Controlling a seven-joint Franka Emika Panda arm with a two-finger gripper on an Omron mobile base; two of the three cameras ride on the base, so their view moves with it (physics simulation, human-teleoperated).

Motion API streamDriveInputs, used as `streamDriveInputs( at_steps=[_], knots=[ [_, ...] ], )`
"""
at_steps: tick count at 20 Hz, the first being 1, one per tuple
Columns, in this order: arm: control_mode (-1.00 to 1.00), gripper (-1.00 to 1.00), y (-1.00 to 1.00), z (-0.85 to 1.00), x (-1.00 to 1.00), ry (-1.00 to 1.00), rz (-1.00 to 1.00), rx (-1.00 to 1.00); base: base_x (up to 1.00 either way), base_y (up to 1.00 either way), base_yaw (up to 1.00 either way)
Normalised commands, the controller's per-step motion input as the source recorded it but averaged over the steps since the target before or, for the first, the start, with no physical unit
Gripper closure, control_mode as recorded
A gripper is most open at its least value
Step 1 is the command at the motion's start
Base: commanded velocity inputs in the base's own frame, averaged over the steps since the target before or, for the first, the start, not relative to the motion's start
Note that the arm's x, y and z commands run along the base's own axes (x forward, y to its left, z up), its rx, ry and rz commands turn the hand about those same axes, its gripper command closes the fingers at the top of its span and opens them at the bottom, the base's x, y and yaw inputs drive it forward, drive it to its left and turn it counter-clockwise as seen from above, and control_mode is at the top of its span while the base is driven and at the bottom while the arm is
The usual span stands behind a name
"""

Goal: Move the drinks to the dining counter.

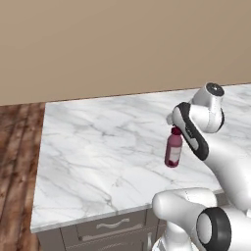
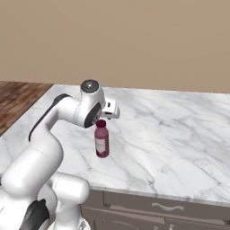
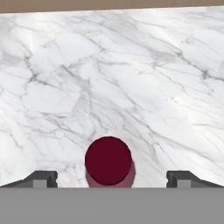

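You had one maroon bottle (image 1: 173, 150) upright at right of centre on the dining counter (image 1: 98, 157), back from its front edge, bare marble all round. Your gripper (image 3: 109, 179) stood spread wide above its cap (image 3: 108, 160).

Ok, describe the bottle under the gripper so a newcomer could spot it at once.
Find the long white-grey marbled dining counter against the plain tan wall. Back from its front edge stands an upright maroon bottle with a dark-red cap and a pale label. The open gripper sits directly above its cap, fingertips wide apart; it is the counter's one coloured object.
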Motion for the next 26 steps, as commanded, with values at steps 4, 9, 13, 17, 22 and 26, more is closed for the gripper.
streamDriveInputs(
  at_steps=[4,9,13,17,22,26],
  knots=[
    [-1.0,-1.0,0.0,0.9,-0.66,-0.01,-0.05,0.0,0.0,0.0,0.0],
    [-1.0,-1.0,0.0,0.86,-0.91,-0.06,-0.02,0.0,0.0,0.0,0.0],
    [-1.0,-1.0,0.07,0.63,-0.81,-0.13,-0.01,0.0,0.0,0.0,0.0],
    [-1.0,-1.0,0.19,0.52,-0.74,-0.07,0.0,0.0,0.0,0.0,0.0],
    [-1.0,-1.0,0.47,0.19,-0.48,0.0,-0.07,-0.14,0.0,0.0,0.0],
    [-1.0,-1.0,0.35,0.38,-0.48,0.03,-0.14,-0.17,0.0,0.0,0.0]
  ],
)
